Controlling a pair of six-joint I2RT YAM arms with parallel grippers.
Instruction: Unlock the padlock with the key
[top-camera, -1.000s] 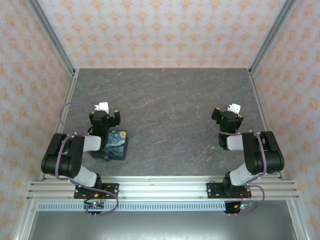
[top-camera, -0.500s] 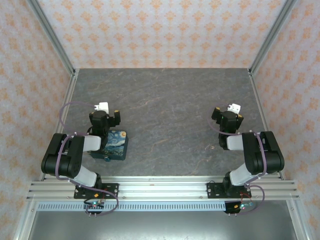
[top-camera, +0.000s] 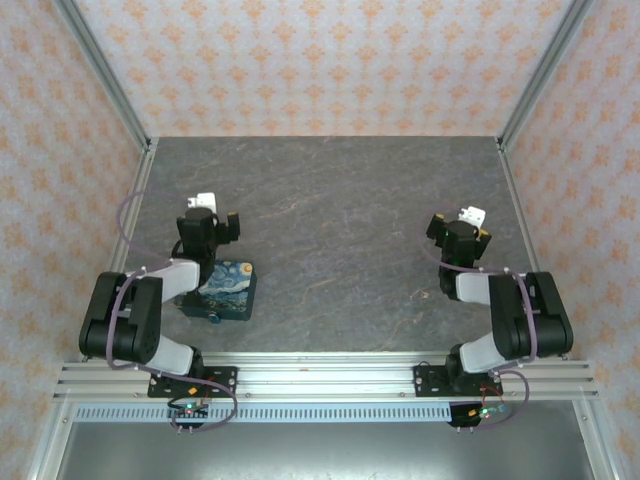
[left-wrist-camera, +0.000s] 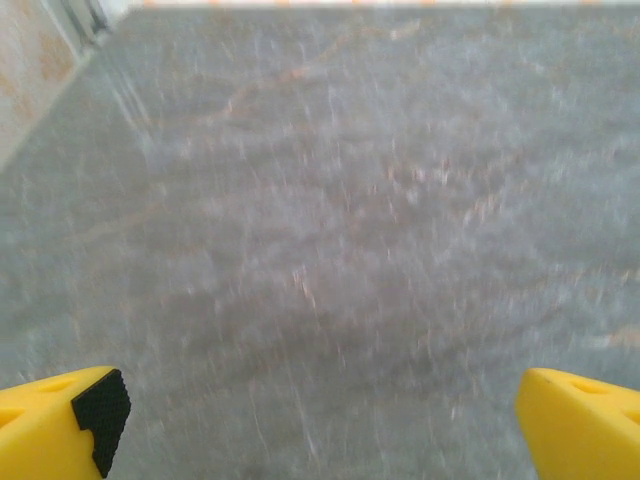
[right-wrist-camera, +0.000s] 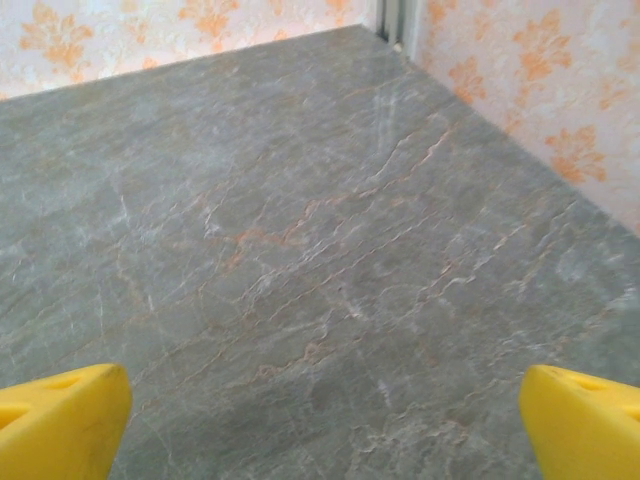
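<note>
Since both grippers hang empty over bare stone, you're at the very start: nothing picked, nothing lined up.

Left gripper (left-wrist-camera: 320, 435): yellow fingers (left-wrist-camera: 60, 425) spread to the frame's corners, with just grey table (left-wrist-camera: 330, 230) between them. Right gripper (right-wrist-camera: 320, 430): same story, jaws wide apart, nothing pinched, facing the far right corner where the table meets the wallpaper.

Padlock (top-camera: 213, 317): tiny dark teal bit at the near edge of the Starry Night box (top-camera: 230, 285), on the left side of the table, near the left arm's base. It touches the box edge and is likely hanging off a hasp there, which would explain why it sits at the rim and not on the lid. From overhead it's too small to confirm shackle or keyhole orientation.

Note the geometry. The left forearm overlaps the box's left side in the overhead view, and the gripper sits beyond the box's far edge, so the wrist cam looks past the target. You'll need to pull the left arm back and tip it down to see the lock at all. The right gripper is well apart from it, across the table.

Key: I can't pick it out anywhere, so find it first. My read: one arm steadies the box or lock while the other drives the key, and wide jaws suit that approach. Risk: a small lock swings when poked.
</note>
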